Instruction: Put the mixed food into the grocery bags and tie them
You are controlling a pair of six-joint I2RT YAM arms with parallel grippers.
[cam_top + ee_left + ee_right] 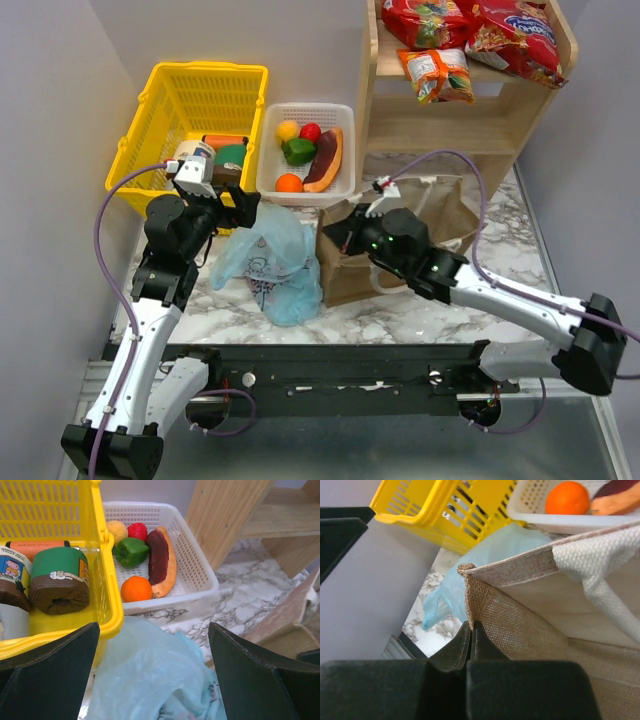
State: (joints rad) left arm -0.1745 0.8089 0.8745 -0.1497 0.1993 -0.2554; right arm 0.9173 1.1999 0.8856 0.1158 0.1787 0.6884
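Observation:
The light-blue plastic bag lies crumpled on the marble table, left of the tan-brown bag. My left gripper hovers open over the blue bag, with nothing between its fingers. My right gripper is shut on the tan bag's left corner edge. Round fruit and vegetables, yellow, red, green and orange, sit in the white tray. Red snack packets lie on the wooden shelf.
A yellow mesh basket with jars and cans stands at the back left, touching the tray. A purple-and-orange wedge lies in the tray. The wooden shelf stands at the back right, behind the tan bag.

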